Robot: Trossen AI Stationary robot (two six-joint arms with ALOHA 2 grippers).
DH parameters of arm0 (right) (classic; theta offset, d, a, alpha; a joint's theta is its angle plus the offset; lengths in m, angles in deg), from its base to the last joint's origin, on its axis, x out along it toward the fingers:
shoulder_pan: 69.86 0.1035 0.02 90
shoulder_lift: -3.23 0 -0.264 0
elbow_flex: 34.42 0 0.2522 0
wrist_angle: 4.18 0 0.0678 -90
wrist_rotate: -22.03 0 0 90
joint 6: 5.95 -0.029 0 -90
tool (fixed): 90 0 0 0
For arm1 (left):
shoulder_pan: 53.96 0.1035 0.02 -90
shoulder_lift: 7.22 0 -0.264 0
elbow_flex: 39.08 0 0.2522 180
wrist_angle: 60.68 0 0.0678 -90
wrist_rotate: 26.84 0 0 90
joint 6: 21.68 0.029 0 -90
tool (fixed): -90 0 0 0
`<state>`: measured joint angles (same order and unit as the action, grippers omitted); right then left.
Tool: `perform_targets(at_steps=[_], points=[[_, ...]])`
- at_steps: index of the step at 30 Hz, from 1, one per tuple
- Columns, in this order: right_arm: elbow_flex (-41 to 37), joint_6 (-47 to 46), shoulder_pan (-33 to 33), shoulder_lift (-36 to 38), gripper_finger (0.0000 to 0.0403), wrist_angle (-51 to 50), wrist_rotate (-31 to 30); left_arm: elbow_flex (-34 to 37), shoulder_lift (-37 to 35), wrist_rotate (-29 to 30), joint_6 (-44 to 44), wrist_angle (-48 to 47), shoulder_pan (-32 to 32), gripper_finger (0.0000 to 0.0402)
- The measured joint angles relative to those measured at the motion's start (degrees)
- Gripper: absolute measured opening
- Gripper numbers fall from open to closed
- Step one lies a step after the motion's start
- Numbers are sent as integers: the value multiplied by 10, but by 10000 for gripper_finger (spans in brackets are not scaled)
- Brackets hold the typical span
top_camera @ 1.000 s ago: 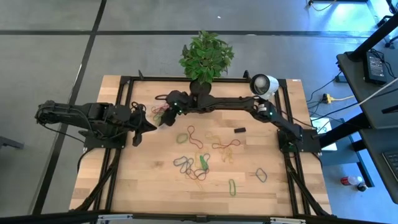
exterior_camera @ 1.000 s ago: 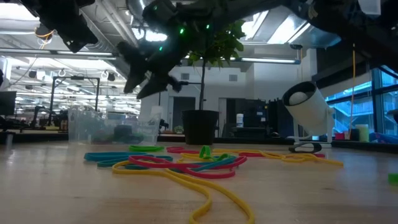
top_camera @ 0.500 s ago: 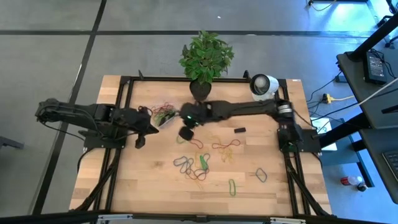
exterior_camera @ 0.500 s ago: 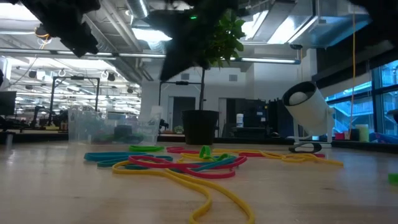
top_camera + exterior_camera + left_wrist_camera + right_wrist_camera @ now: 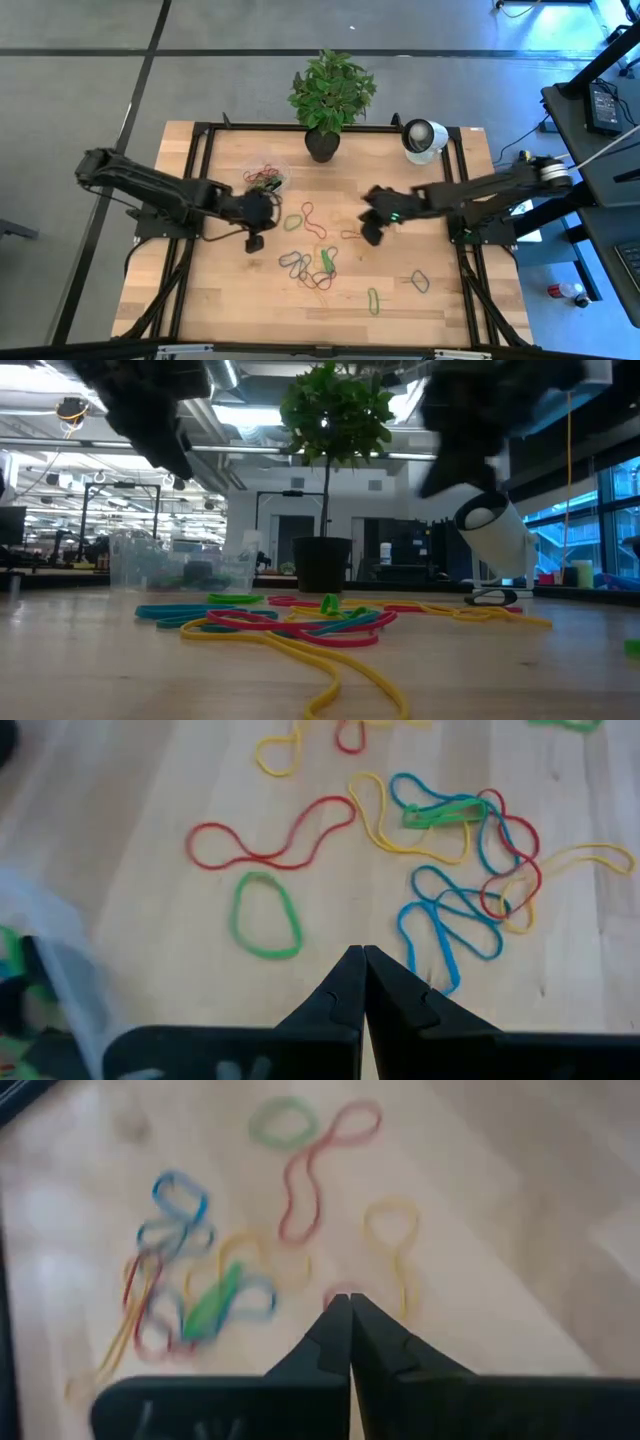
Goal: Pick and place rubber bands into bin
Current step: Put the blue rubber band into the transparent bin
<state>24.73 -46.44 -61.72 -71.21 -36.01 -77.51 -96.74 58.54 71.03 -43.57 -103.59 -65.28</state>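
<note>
Rubber bands btwn both closed end effectors.

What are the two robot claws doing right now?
Left gripper: closed, holding nothing.
Right gripper: closed, holding nothing visible.

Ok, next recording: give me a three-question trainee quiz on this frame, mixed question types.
1. True or false: the left end effector is shut and holds no band.
2. Multiple choice: the bin sits
A. beside the white round camera
B. near the plant pot, on the left arm's side
C. at the table's near edge
3. Fill in: in the left wrist view, the single round loop lying apart from the tangle is ____.

Key: 1 true; 2 B; 3 green.
</note>
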Motion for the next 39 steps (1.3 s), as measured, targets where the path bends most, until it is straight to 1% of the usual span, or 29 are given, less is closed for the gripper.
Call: perform_targets(at_steps=[3, 6, 10, 12, 15, 22, 25, 28, 31, 32, 35, 37, 39], points=[[-45, -47, 30, 66, 2, -45, 10, -45, 66, 1, -25, -11, -16, 1], [-61, -77, 65, 110, 2, -125, 21, -88, 126, 2, -56, -25, -31, 1], [-63, -100, 102, 139, 2, -230, 21, -139, 197, 14, -108, -52, -46, 1], [-63, -100, 115, 145, 2, -256, 17, -157, 228, -1, -123, -53, -50, 3], [-63, -82, 126, 146, 2, -266, 16, -179, 273, -14, -152, -53, -54, 15], [-63, -26, 139, 146, 2, -261, 15, -187, 356, -15, -247, -52, -58, 70], [-63, -13, 141, 146, 2, -258, 15, -187, 383, -16, -262, -52, -60, 89], [-63, -9, 142, 146, 2, -248, 15, -189, 405, -15, -269, -51, -63, 98], [-62, -6, 142, 146, 2, -241, 15, -190, 422, -20, -268, -57, -68, 88], [-62, -1, 142, 146, 2, -234, 14, -191, 424, -21, -268, -60, -71, 76], [-62, 8, 142, 146, 2, -211, 12, -190, 426, -3, -271, -69, -80, 19], [-62, 17, 142, 146, 3, -196, 9, -189, 423, 12, -285, -72, -86, 7], [-62, 21, 142, 146, 3, -185, 8, -193, 416, 12, -299, -73, -88, 3]])
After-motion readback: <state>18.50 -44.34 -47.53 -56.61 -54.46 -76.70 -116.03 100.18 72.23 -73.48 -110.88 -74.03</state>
